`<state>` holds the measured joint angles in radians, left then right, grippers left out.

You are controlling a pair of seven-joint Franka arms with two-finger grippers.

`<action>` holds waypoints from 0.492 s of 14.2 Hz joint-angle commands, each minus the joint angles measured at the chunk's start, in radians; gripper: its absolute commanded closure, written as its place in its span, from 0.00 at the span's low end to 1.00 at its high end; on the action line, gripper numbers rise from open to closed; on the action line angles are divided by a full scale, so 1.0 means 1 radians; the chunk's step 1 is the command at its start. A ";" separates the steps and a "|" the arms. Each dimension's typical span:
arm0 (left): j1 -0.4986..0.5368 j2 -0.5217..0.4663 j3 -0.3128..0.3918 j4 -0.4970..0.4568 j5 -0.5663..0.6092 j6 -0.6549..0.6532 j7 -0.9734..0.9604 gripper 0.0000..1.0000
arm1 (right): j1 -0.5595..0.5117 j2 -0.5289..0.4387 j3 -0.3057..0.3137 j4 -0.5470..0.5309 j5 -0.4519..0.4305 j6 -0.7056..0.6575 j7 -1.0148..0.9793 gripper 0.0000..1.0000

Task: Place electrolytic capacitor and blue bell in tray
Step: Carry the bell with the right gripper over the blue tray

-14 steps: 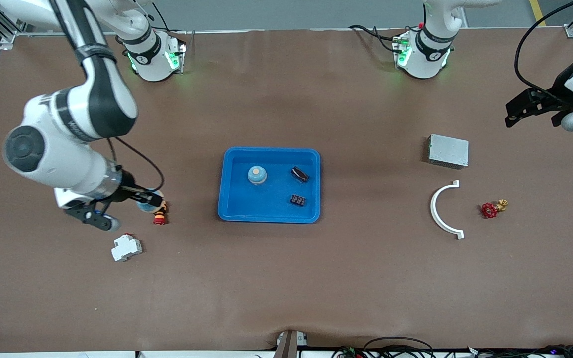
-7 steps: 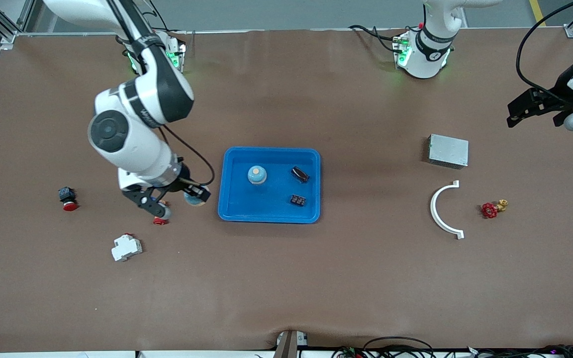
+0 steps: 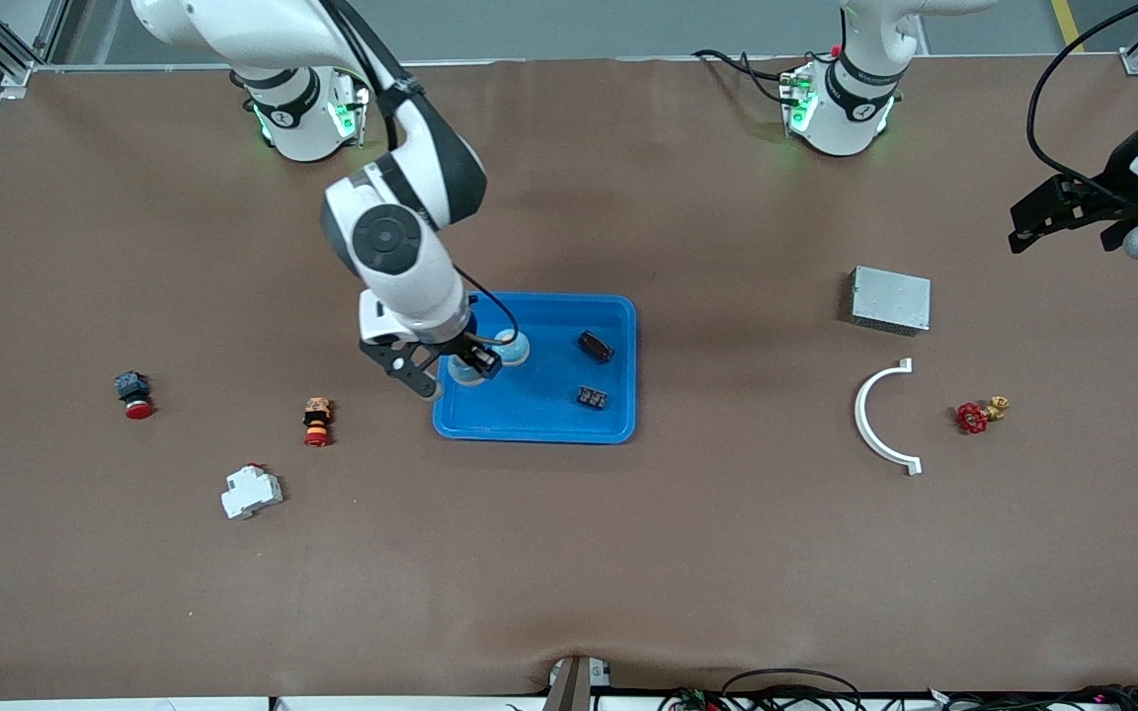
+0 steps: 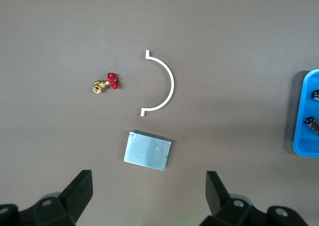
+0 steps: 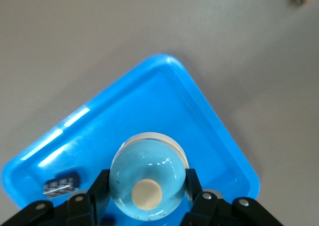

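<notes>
My right gripper (image 3: 467, 365) is shut on a pale blue bell (image 3: 463, 376) and holds it over the bright-blue tray (image 3: 539, 427), above its end toward the right arm. In the right wrist view the bell (image 5: 148, 178) sits between both fingers (image 5: 99, 188) above the tray floor (image 5: 164, 101). A second blue bell (image 3: 518, 346) rests in the tray beside it. A black cylindrical capacitor (image 3: 596, 346) lies in the tray, also in the right wrist view (image 5: 61, 183). My left gripper (image 4: 148, 196) is open and empty, waiting up over the left arm's end of the table (image 3: 1063, 212).
A small black component (image 3: 591, 397) lies in the tray. A grey metal box (image 3: 890, 299), a white curved piece (image 3: 880, 415) and a red valve (image 3: 974, 415) lie toward the left arm's end. Two red buttons (image 3: 134, 393) (image 3: 316, 420) and a white breaker (image 3: 251, 491) lie toward the right arm's end.
My right gripper has carried the blue bell from beside the orange-red button across to above the tray. The left arm has barely moved.
</notes>
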<state>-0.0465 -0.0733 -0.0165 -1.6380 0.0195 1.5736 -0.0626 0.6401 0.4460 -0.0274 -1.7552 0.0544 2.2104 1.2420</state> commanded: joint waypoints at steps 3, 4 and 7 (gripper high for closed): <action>0.016 -0.002 -0.008 0.020 -0.021 -0.014 0.010 0.00 | 0.067 0.085 -0.014 -0.001 -0.030 0.095 0.128 1.00; 0.017 -0.005 -0.008 0.020 -0.021 -0.014 0.010 0.00 | 0.070 0.109 -0.016 0.000 -0.030 0.124 0.140 1.00; 0.016 -0.003 -0.008 0.018 -0.020 -0.015 0.014 0.00 | 0.073 0.148 -0.019 0.003 -0.036 0.170 0.143 1.00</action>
<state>-0.0447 -0.0737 -0.0165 -1.6317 0.0195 1.5736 -0.0625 0.7023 0.5750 -0.0316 -1.7646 0.0368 2.3653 1.3593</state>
